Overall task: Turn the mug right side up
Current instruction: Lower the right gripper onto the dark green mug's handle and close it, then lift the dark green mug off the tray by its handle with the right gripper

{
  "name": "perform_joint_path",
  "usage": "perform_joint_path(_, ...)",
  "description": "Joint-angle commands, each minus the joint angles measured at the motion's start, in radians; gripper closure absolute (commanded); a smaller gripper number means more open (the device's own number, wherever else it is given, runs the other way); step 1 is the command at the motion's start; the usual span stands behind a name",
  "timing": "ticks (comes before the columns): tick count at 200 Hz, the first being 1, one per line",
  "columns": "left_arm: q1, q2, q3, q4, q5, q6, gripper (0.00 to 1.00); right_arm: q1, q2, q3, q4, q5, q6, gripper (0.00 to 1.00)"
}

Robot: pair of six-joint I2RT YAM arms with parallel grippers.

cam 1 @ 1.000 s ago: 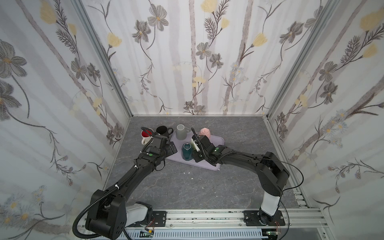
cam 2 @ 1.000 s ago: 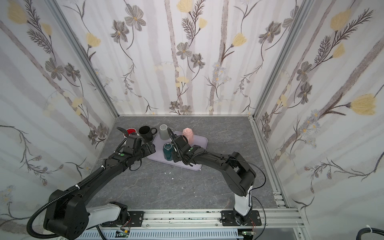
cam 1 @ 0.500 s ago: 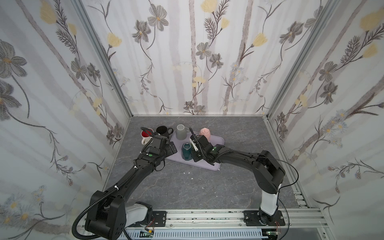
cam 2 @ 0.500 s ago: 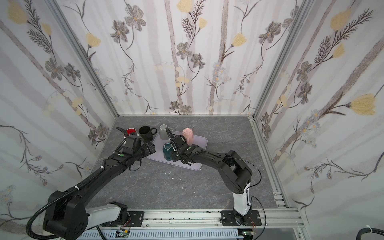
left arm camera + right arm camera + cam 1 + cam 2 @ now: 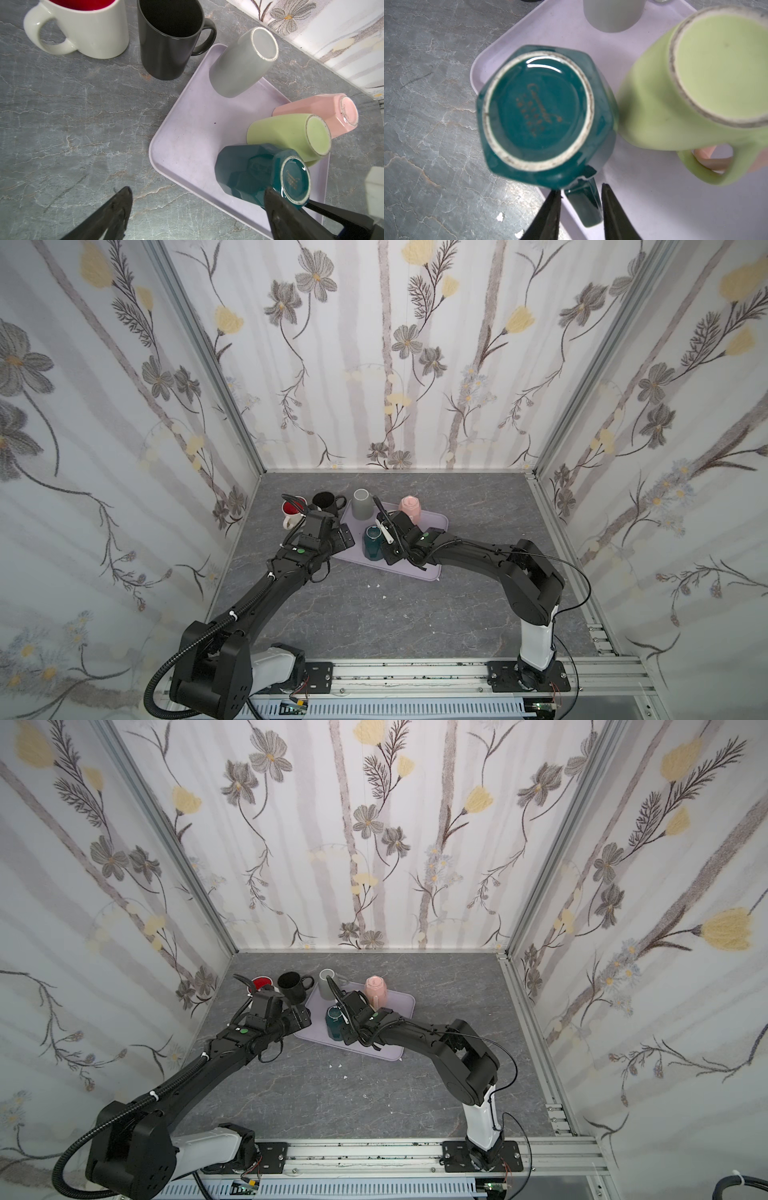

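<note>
A teal mug [image 5: 372, 541] [image 5: 333, 1023] stands upside down, base up, on the near left corner of a lavender tray [image 5: 432, 522]. In the right wrist view its base [image 5: 537, 116] faces the camera and its handle [image 5: 583, 205] lies between my right gripper's [image 5: 581, 188] two fingers. The jaws are narrow: one finger is at the handle's edge, and a thin gap shows on the other side. My left gripper [image 5: 197, 193] [image 5: 343, 537] hangs wide open beside the tray's left edge, one finger close to the teal mug [image 5: 259, 172], holding nothing.
Also upside down on the tray [image 5: 187, 124] are a grey mug [image 5: 241, 62], a pink mug [image 5: 322, 112] and a light green mug [image 5: 695, 83] that almost touches the teal one. A black mug [image 5: 166, 41] and a white mug with red inside [image 5: 83, 27] stand upright left of the tray.
My right gripper's jaws have narrowed around the teal mug's handle. The left arm has stayed where it was, still open.
</note>
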Motion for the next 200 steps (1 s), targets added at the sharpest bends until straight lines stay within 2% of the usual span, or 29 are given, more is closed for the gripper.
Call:
perform_joint_path(1, 0.002, -0.007, -0.003, 0.025, 0.003, -0.004, 0.0, 0.003, 0.012, 0.015, -0.004, 0.022, -0.019, 0.69)
perform_joint_path(70, 0.001, -0.029, -0.019, 0.026, -0.006, -0.001, 0.0, 0.004, 0.033, 0.033, -0.012, 0.023, -0.016, 0.7)
perform_joint_path(91, 0.001, -0.03, -0.019, 0.026, -0.006, -0.002, 0.0, 0.004, 0.036, 0.039, -0.016, 0.029, -0.013, 0.77)
perform_joint_path(154, 0.001, -0.022, -0.032, 0.049, -0.025, -0.003, 0.0, 0.005, 0.037, 0.046, -0.029, 0.048, -0.008, 0.78)
perform_joint_path(165, 0.001, -0.015, -0.02, 0.032, -0.02, 0.001, 0.0, 0.005, 0.039, 0.044, -0.02, 0.044, -0.003, 0.82)
perform_joint_path(200, 0.001, -0.042, -0.032, 0.035, -0.026, -0.008, 0.0, 0.005, 0.038, 0.043, -0.004, 0.004, 0.011, 0.83)
